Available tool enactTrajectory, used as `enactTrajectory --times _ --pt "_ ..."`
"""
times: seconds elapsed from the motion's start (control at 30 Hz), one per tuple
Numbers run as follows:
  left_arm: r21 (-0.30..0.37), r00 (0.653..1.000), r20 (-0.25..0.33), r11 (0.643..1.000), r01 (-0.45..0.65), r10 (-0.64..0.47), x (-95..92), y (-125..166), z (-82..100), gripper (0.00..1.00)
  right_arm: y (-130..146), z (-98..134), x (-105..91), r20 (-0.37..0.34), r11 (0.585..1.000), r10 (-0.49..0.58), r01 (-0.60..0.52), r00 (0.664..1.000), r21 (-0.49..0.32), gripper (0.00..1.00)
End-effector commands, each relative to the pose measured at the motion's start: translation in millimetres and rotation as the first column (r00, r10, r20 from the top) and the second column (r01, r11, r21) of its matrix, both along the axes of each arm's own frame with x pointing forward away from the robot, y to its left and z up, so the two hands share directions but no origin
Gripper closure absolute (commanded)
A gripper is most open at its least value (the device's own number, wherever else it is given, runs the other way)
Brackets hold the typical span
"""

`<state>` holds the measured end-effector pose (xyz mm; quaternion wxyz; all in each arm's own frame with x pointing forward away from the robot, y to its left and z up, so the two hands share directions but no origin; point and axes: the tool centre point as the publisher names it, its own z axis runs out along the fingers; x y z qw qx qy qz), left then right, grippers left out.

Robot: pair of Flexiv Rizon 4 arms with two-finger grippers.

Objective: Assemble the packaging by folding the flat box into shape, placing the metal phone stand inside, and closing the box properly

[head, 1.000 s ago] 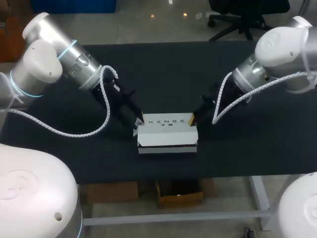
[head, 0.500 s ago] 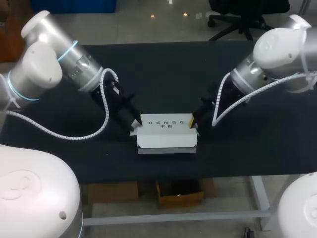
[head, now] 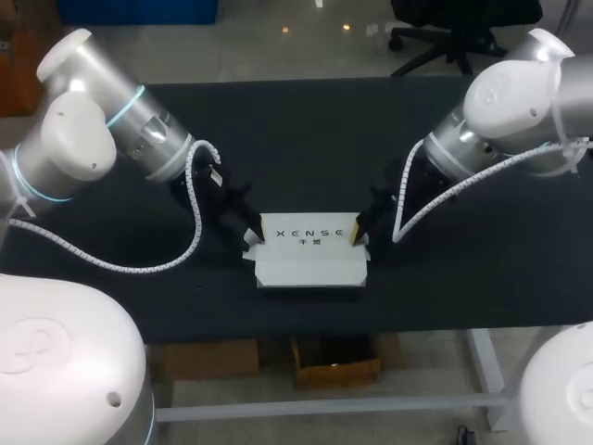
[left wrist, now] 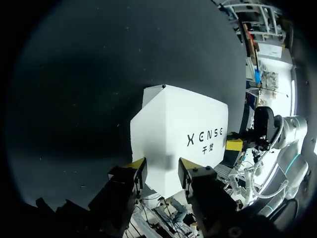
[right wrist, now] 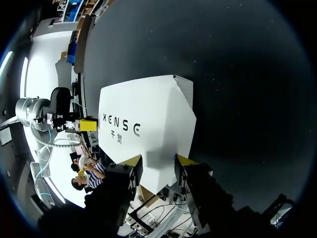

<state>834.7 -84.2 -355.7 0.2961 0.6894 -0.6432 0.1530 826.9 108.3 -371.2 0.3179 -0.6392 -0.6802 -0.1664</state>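
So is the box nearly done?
Nearly, it seems. Done: the box is folded into shape and sits on the table with its lid down or almost down. In hand: the left gripper and right gripper each pinch one end of it. Left: tucking the lid shut and letting go. The stand is not in sight, so I cannot tell if it is inside.

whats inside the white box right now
Nothing of the inside shows: the white box lies on the black table with its printed top panel covering it in all views. Whether the phone stand is in there cannot be seen.
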Motion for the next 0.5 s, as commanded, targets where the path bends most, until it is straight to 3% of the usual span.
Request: enactTrajectory --times 0.03,0.5 --pt "0.002 1.000 0.012 1.000 0.002 -0.003 -1.9 -2 -3.2 0.57 4 -3 -1.5 0.012 1.000 0.000 0.000 1.000 -0.003 0.60" --pt "-0.010 0.999 0.053 1.000 0.002 -0.002 -7.0 -5 -14.2 0.58 4 -4 -5.0 0.053 1.000 -0.010 0.009 0.999 0.003 0.57"
